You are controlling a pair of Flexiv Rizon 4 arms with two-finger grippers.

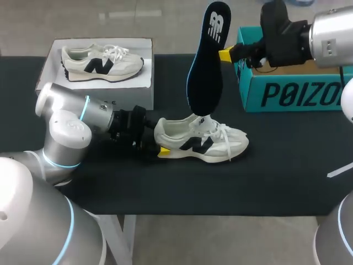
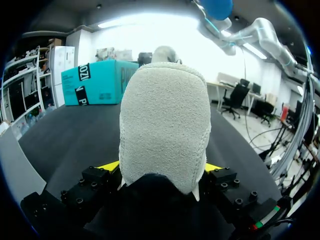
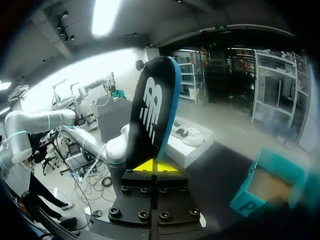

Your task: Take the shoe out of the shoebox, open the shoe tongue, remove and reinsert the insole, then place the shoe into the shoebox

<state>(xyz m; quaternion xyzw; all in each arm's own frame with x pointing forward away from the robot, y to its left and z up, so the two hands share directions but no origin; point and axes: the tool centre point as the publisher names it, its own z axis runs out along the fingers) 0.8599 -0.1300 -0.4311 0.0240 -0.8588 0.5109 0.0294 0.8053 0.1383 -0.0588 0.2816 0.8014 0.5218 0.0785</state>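
left arm (image 1: 66, 130): low, jaws clamped | right arm (image 1: 328, 30): raised, jaws clamped

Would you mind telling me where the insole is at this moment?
In the head view the dark insole stands upright, pinched by the right gripper, above the white shoe and just left of the teal shoebox.
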